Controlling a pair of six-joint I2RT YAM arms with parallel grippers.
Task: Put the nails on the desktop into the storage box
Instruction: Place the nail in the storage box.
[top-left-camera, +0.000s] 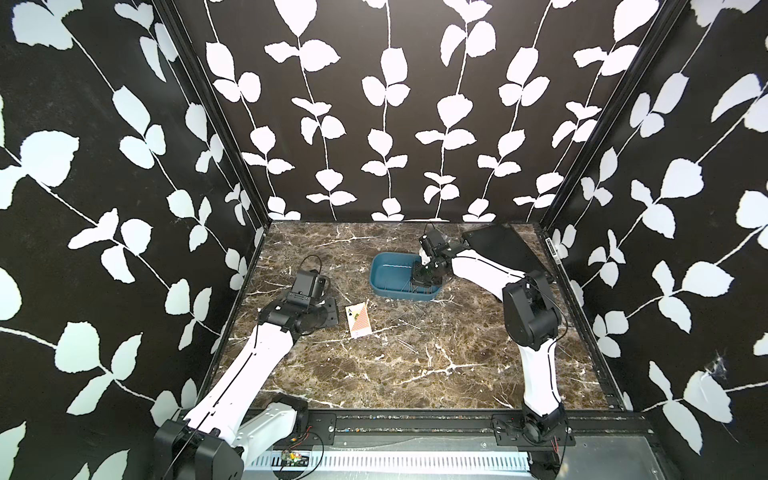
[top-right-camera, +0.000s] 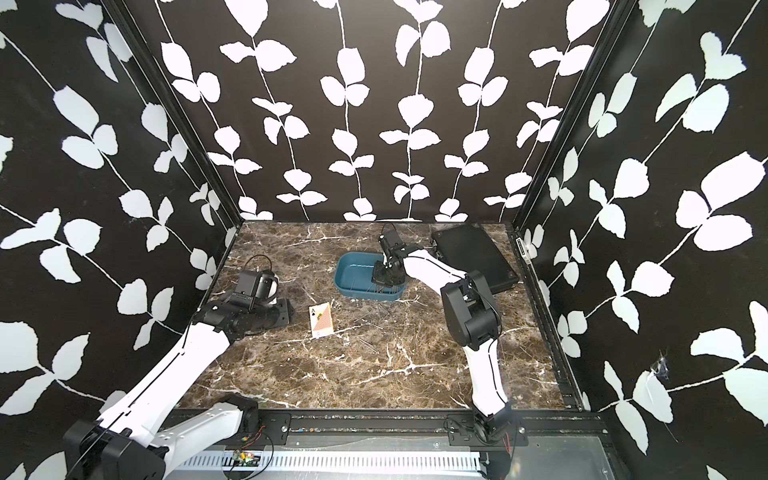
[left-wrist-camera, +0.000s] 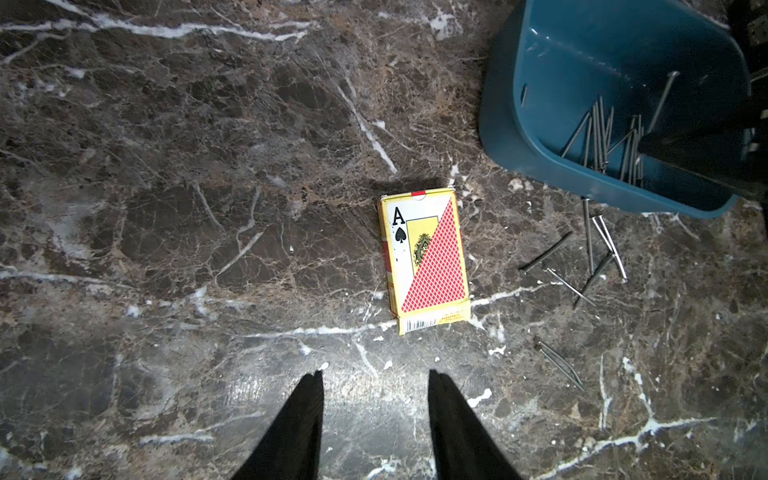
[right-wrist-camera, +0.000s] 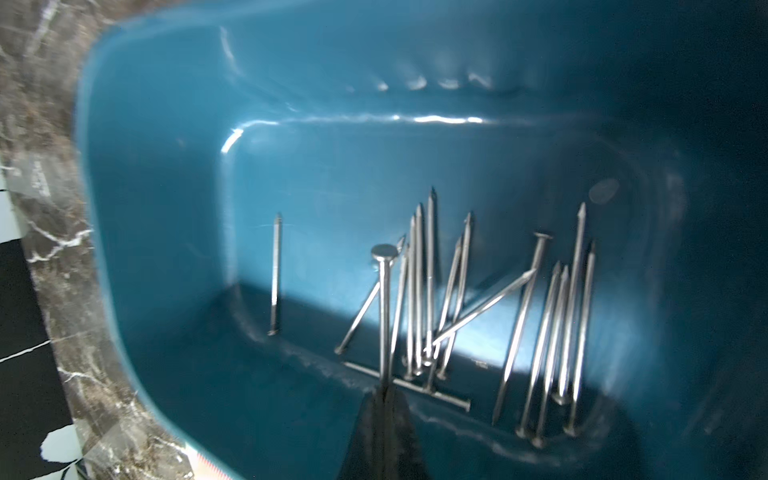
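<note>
Many nails (right-wrist-camera: 430, 270) in the storage box (right-wrist-camera: 166, 208) so far? (colleague)

Well over a dozen. They lie on its floor, most of them bunched side by side against one long wall. One lies crosswise under the bunch and one thin one lies apart from it. (me)

And your right fingers? (colleague)

My right fingers (right-wrist-camera: 399, 432) are inside the box, over that bunch. They are pressed together on a single nail (right-wrist-camera: 384, 291), and its flat head points away from them. (me)

The left? (colleague)

My left fingers (left-wrist-camera: 295, 428) hang over bare surface (left-wrist-camera: 166, 208), well apart from the box. There is a moderate gap between them and nothing in it. A playing-card pack (left-wrist-camera: 424, 257) lies flat near the box, on the side toward those fingers. (me)

What is outside? (colleague)

Several loose nails (left-wrist-camera: 582, 257) lie crossed over one another on the surface, just beside the same long wall. One reaches up to the wall, but I cannot tell whether it touches. A pair (left-wrist-camera: 559, 365) lies farther out from the box. A flat black case (top-left-camera: 503, 245) sits on the box's other side, away from the card pack. (me)
</note>
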